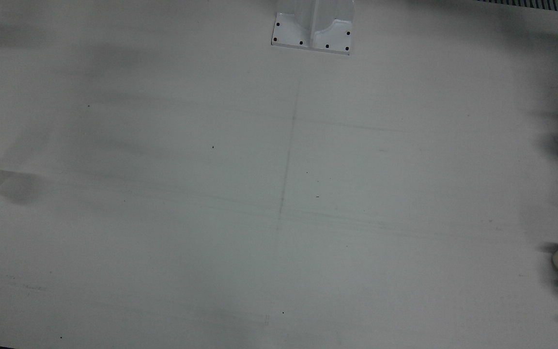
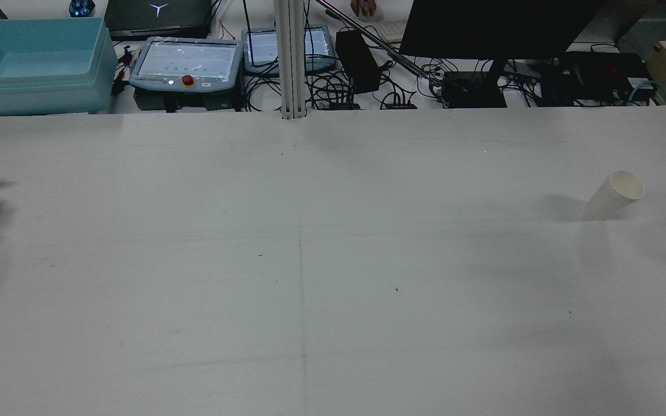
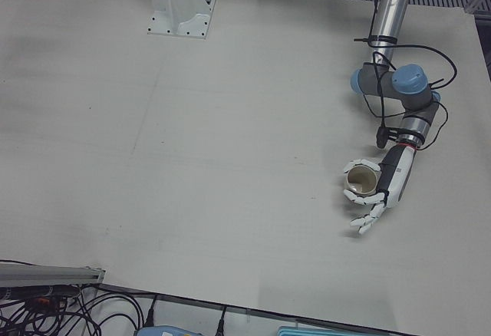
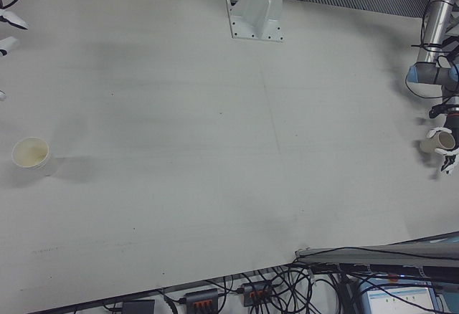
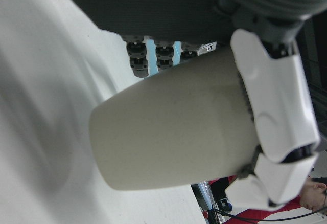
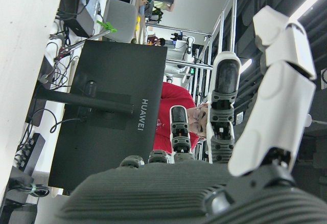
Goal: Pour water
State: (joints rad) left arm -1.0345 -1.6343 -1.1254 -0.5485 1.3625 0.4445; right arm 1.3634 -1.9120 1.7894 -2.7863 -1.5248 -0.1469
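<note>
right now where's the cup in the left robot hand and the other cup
held cup (image 3: pixel 361 182), left-front view, on its rim and inside
white cup (image 2: pixel 615 195), rear view, on its side wall
left robot hand (image 3: pixel 370 197), left-front view, on its palm

Robotics lab, teleoperation station. Wide white worktop (image 2: pixel 333 260) with an arm pedestal (image 3: pixel 180 6) bolted onto it. Behind the far edge: two teach pendants (image 2: pixel 185 60), one with a red emergency stop button (image 2: pixel 187 80), a large Huawei monitor (image 2: pixel 495 26), a laptop (image 2: pixel 156 14), tangled cables (image 2: pixel 333 86) and a turquoise plastic bin (image 2: pixel 35 60). Aluminium-profile post (image 2: pixel 291 58) stands mid-edge; more framing overhead in the right hand view.
</note>
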